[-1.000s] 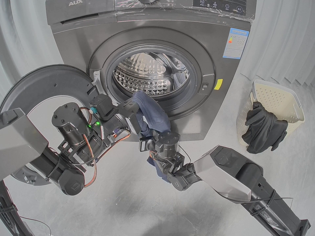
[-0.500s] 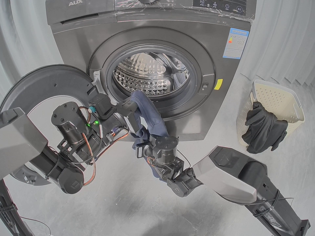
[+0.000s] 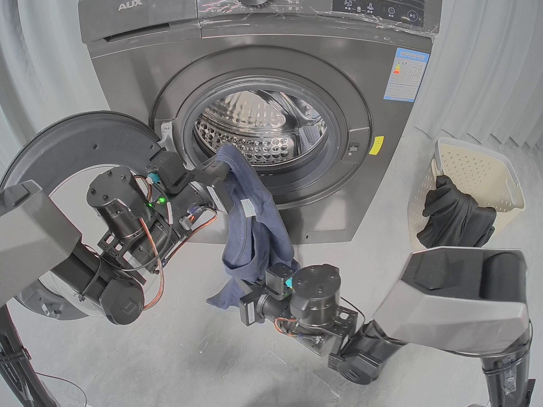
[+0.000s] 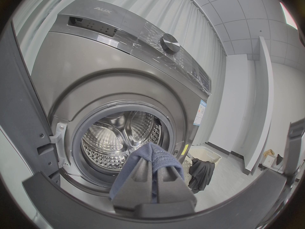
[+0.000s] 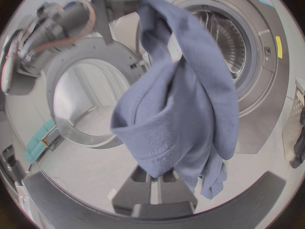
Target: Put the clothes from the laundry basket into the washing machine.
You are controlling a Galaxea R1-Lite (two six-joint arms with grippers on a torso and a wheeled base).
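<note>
Left gripper [image 4: 154,172] pressed together on the top of the blue garment [image 3: 254,216], at the lower left rim of the washing machine [image 3: 130,74] opening. Door [image 3: 73,142] stands open. The cloth hangs outside the drum. My right gripper [image 5: 154,180], fingers close together, sits at the hanging lower fold; cloth is caught between them. Dark clothes [image 3: 455,227] drape over the laundry basket [image 3: 481,170] rim, well apart.

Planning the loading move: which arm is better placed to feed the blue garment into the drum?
Left, probably. The left gripper grips the blue garment at the lower rim of the drum opening; the right gripper sits lower, by the hanging end, farther from the opening.
</note>
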